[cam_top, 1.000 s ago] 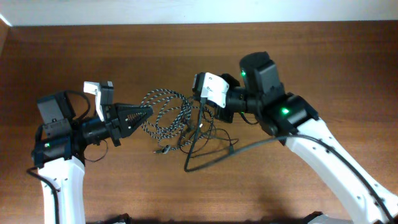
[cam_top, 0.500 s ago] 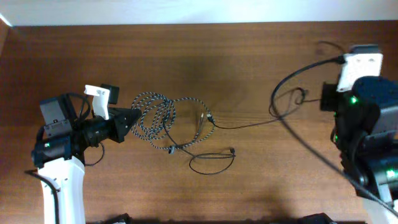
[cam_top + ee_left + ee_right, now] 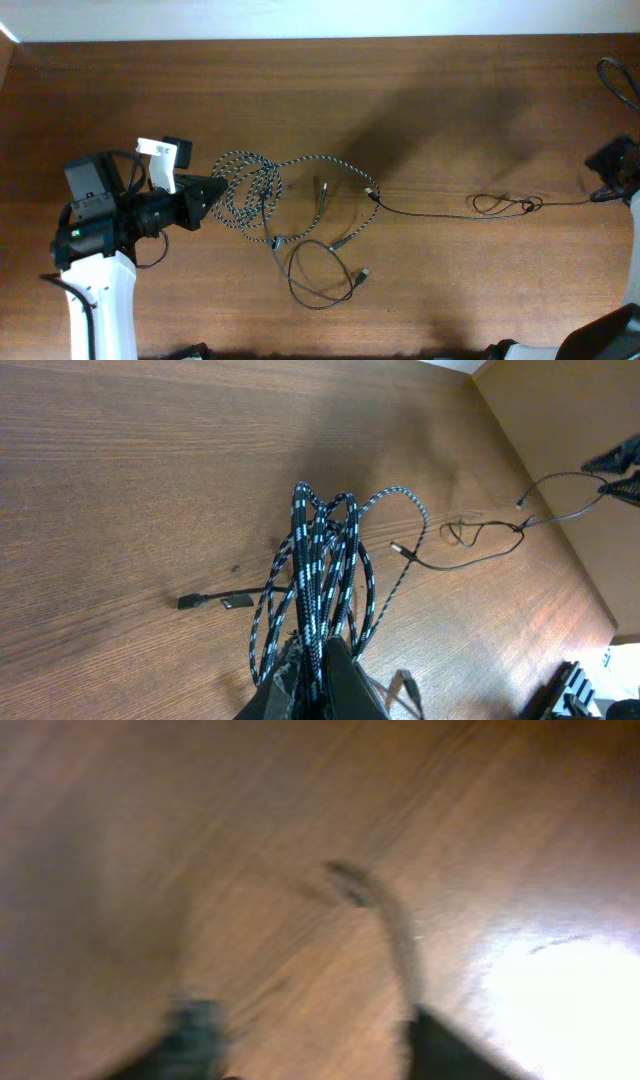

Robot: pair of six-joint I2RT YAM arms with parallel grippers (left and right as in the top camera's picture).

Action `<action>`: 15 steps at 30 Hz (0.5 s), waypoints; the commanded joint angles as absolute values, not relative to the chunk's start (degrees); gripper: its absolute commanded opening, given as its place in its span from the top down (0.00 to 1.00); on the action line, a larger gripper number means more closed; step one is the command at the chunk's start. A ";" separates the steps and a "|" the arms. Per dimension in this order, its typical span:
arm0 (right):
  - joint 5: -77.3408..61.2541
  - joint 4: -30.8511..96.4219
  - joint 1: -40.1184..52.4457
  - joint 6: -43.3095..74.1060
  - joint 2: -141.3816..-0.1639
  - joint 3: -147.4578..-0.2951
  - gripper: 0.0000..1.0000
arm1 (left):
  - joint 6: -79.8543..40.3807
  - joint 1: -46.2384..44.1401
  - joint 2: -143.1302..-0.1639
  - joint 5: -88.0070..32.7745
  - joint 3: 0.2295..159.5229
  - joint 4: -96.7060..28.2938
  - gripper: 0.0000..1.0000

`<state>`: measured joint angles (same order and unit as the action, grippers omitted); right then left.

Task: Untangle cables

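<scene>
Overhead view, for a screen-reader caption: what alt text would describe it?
The left gripper pinches a coiled speckled braided cord on a wooden table. One thin black cord stretches right toward the right gripper at the frame edge; a second black cord loops below the coil.

Reaches rightward with left gripper (image 3: 212, 190), clamping speckled cord (image 3: 250, 185). Holds right gripper (image 3: 605, 190) at far right edge, opening beside thin black cord (image 3: 440, 211).
</scene>
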<state>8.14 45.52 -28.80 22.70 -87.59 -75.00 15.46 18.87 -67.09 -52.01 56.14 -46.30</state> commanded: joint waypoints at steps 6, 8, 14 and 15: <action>-49.19 45.30 -25.26 12.62 -85.76 -75.33 0.01 | 15.68 19.14 -66.81 -52.25 56.18 -46.22 1.00; -48.34 53.65 -17.02 -6.59 -85.80 -75.11 0.01 | 15.68 19.14 -66.81 -52.23 56.18 -46.41 1.00; -28.95 49.25 9.78 -17.17 -91.77 -67.77 0.22 | 2.50 19.20 -66.81 -40.82 56.18 -45.98 1.00; -26.30 48.51 11.88 -17.19 -93.93 -67.48 0.25 | 0.43 19.20 -66.81 -37.54 56.18 -45.98 1.00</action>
